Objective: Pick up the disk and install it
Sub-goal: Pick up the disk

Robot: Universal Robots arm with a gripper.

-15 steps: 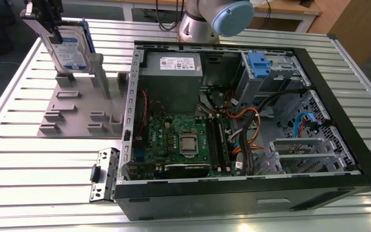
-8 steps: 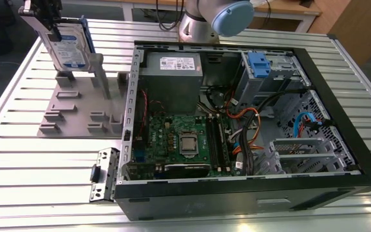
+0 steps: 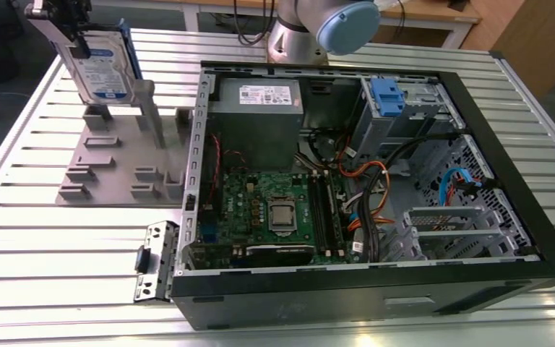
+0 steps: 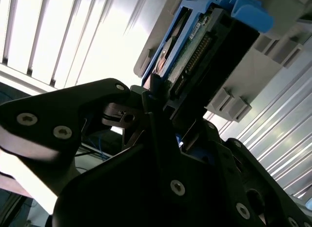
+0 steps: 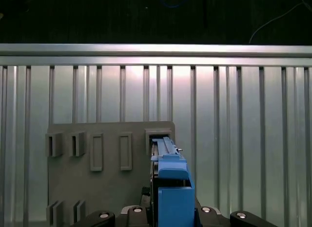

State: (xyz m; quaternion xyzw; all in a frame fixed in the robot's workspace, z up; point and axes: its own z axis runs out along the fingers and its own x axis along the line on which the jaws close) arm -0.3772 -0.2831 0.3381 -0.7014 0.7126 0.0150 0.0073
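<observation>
The disk (image 3: 104, 69), a silver drive with a white-and-blue label in a blue carrier frame, stands upright at the far corner on the exterior view's left. My gripper (image 3: 69, 35) is shut on its upper end from above. Its lower edge sits right at the slot posts of the grey holder plate (image 3: 113, 170); I cannot tell whether it still rests in the slot. In the second wrist view the black fingers (image 4: 151, 97) clamp the disk (image 4: 204, 36) near its connector end. The first wrist view looks down along the blue carrier (image 5: 171, 188) onto the holder plate (image 5: 97, 188).
An open computer case (image 3: 509, 166) lies on the slatted aluminium table (image 3: 27, 253). Inside are a grey power supply box (image 3: 255, 116), a green motherboard (image 3: 268, 210), loose cables and a drive bay with a blue tab (image 3: 386, 94). The arm's base (image 3: 306, 29) stands behind the case.
</observation>
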